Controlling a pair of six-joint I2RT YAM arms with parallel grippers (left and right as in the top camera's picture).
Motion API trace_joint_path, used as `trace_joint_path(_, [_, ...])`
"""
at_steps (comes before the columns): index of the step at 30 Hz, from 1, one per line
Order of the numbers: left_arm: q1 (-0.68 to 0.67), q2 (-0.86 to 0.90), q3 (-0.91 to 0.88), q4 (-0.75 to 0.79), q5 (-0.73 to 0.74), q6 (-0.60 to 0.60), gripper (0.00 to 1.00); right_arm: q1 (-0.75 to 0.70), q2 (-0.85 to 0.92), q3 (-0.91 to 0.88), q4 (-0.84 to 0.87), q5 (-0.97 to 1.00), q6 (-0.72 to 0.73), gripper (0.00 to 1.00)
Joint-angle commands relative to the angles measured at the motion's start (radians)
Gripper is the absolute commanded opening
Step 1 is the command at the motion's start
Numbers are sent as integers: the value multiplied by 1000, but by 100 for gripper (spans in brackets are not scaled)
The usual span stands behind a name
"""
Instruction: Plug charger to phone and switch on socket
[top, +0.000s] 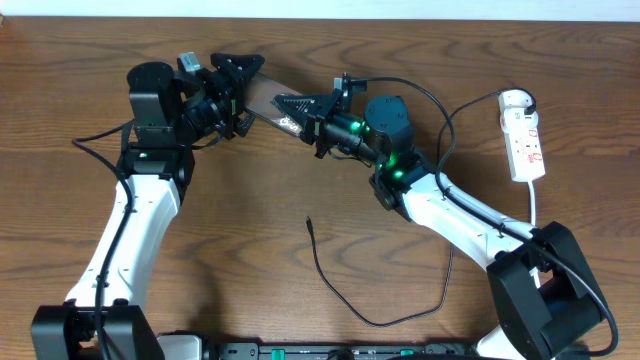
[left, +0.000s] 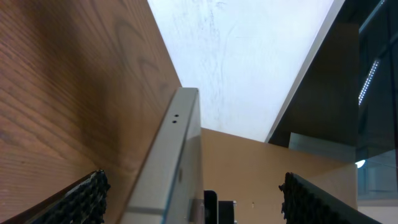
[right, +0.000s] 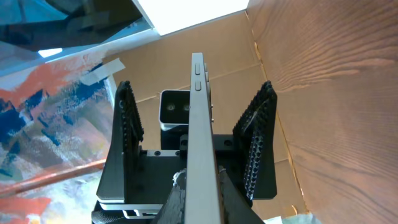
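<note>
The phone (top: 262, 100), a dark slab with a brownish screen, is held flat above the table's back centre. My right gripper (top: 297, 115) is shut on its lettered end; in the right wrist view the phone's thin grey edge (right: 199, 118) runs up from the pinching fingers (right: 208, 199). My left gripper (top: 235, 95) is open, its fingers on either side of the phone's other end without touching it (left: 199, 199); the phone's edge (left: 177, 155) lies nearer the left finger. The charger cable (top: 330, 280) lies loose on the table, its connector tip (top: 308, 222) free. The socket (top: 525, 140) lies at the far right.
The black cable loops along the front centre of the table and up past the right arm toward the socket's rounded end (top: 515, 98). A white cord (top: 535, 205) trails from the socket toward the right arm's base. The wooden table (top: 220, 250) carries everything.
</note>
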Motion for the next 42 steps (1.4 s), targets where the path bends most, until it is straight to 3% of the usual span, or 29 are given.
trace_joint_path(1, [9, -5, 1, 5, -25, 23, 86, 6, -11, 19, 8, 11, 19, 1])
trace_joint_path(19, [13, -5, 1, 5, -28, 16, 84, 44, -11, 19, -27, 20, 38, 1])
trace_joint_path(21, [13, -5, 1, 5, -27, 16, 76, 44, -11, 19, -27, 21, 38, 2])
trace_joint_path(23, [13, -5, 1, 5, -27, 16, 59, 44, -11, 19, -27, 20, 38, 2])
trace_joint_path(26, [13, -5, 1, 5, -27, 17, 47, 45, -11, 19, -27, 19, 38, 2])
trace_joint_path(31, [13, -5, 1, 5, -28, 17, 39, 45, -11, 19, -27, 19, 38, 1])
trace_joint_path(42, [13, -5, 1, 6, -28, 25, 39, 55, -11, 19, -27, 22, 76, 1])
